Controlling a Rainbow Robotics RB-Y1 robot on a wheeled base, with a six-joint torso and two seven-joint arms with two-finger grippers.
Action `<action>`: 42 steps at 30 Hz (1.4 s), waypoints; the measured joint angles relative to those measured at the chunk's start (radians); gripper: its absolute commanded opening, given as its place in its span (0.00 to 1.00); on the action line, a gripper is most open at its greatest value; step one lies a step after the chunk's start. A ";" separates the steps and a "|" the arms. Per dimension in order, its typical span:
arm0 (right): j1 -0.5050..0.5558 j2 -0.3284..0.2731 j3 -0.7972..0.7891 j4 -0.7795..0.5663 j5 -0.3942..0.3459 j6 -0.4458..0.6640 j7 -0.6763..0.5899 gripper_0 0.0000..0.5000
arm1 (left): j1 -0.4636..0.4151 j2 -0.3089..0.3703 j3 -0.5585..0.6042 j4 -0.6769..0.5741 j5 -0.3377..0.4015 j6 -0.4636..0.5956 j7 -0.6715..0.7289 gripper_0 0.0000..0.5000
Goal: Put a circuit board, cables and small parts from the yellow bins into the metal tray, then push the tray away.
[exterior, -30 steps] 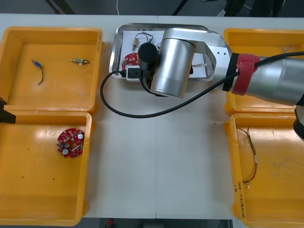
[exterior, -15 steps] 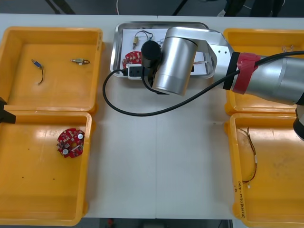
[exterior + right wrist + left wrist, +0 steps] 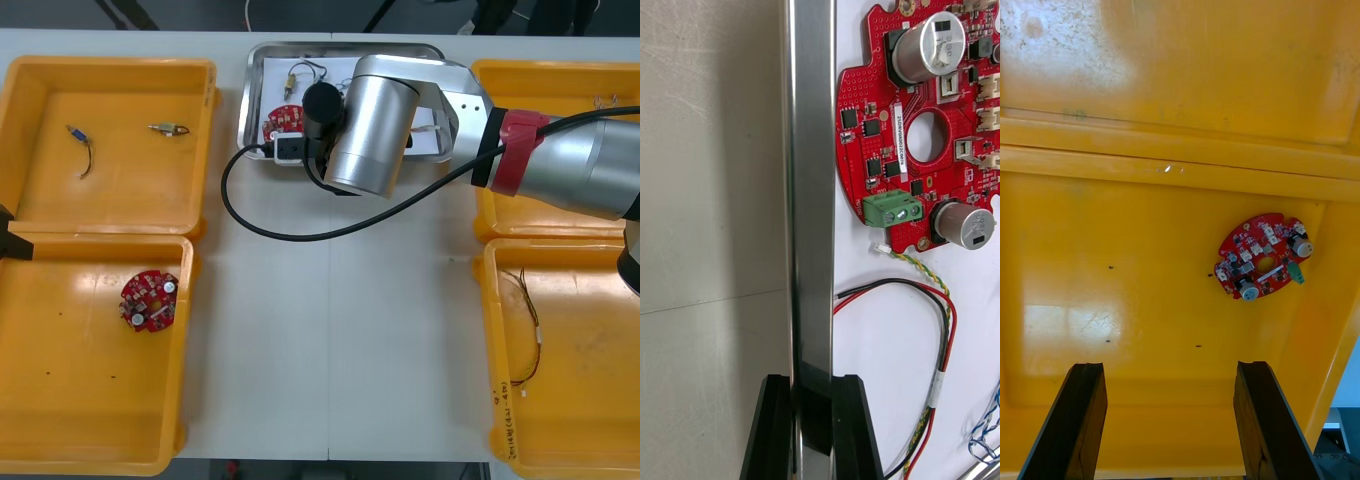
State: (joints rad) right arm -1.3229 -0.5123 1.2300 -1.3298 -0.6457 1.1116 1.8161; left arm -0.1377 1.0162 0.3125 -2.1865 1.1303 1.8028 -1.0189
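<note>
My right gripper (image 3: 811,390) is clamped on the near rim of the metal tray (image 3: 811,187), one finger on each side, a hold suited to pushing it away. The tray sits far, mid-table, and holds a red circuit board (image 3: 929,142) and a red and yellow cable (image 3: 951,330). The board's white label bears a printed code. My left gripper (image 3: 1169,375) hangs with jaws apart over the near left yellow bin (image 3: 1112,262).

Light table (image 3: 330,350) with four yellow bins (image 3: 60,400), metal tray (image 3: 246,100) perhaps touching one
</note>
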 measured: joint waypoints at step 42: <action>0.011 -0.007 -0.217 -0.237 -0.125 0.495 -0.044 1.00 | 0.000 0.000 0.000 0.000 0.000 0.000 0.000 1.00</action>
State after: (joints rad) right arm -1.3123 -0.5189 1.0128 -1.5667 -0.7706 1.6070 1.7718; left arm -0.1377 1.0162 0.3125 -2.1866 1.1303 1.8028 -1.0189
